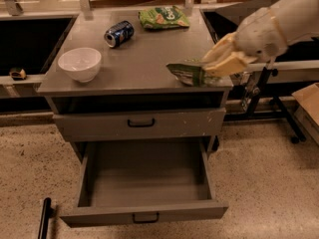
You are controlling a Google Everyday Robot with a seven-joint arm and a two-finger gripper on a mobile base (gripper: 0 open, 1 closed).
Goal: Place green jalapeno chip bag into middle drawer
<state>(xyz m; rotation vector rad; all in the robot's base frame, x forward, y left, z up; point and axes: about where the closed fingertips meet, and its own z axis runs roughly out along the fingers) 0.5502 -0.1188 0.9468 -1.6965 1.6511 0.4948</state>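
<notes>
My gripper (212,66) is at the right front corner of the grey cabinet top (139,63), shut on the green jalapeno chip bag (188,72). The bag is light green and hangs tilted in the fingers just above the top's front edge. The middle drawer (144,180) stands pulled open below, wide and grey with a plain inside and a small black handle on its low front. The gripper and bag are above and to the right of the open drawer. The white arm comes in from the upper right.
A white bowl (79,63) sits at the left of the top. A blue can (118,33) lies at the back. Another green chip bag (163,17) lies at the back middle. A shut upper drawer front (139,123) with black handle is above the open drawer.
</notes>
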